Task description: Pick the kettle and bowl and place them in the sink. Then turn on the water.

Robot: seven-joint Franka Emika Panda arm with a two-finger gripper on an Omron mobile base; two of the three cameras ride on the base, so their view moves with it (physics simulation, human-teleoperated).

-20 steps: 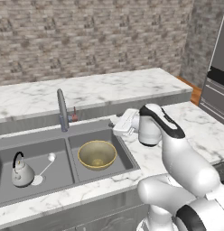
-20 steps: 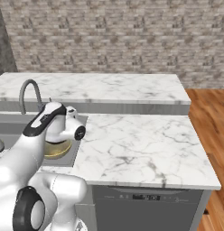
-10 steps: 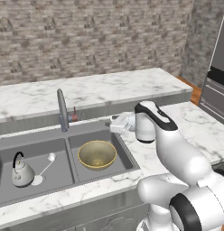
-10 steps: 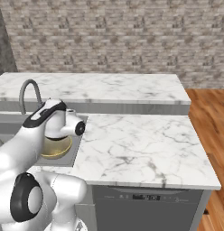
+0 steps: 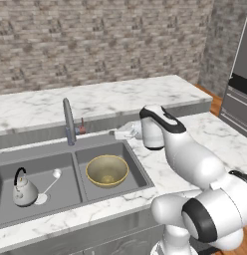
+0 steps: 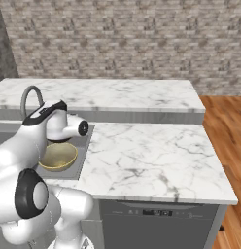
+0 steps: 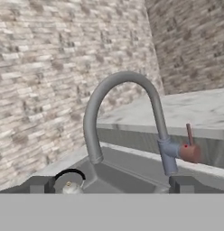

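Note:
The kettle (image 5: 23,188), pale with a black arched handle, stands upright in the left basin of the sink (image 5: 78,177). The olive-tan bowl (image 5: 107,170) lies in the right basin and is also seen from the other side as the bowl (image 6: 57,155). My gripper (image 5: 119,133) is open and empty. It hovers above the sink's back right corner and points left at the faucet (image 5: 69,119). In the hand view the gripper (image 7: 111,185) faces the curved faucet (image 7: 123,90) and its red handle (image 7: 190,146), with the kettle (image 7: 68,180) low between the fingertips. I see no water at the spout.
A white ladle (image 5: 51,182) lies beside the kettle in the left basin. Marble counter (image 6: 151,155) stretches right of the sink, with a raised ledge (image 5: 110,99) and brick wall behind. A dark fridge (image 5: 240,94) stands far right.
My hand has swung left from over the counter toward the faucet and stayed open. The kettle and the bowl have not moved.

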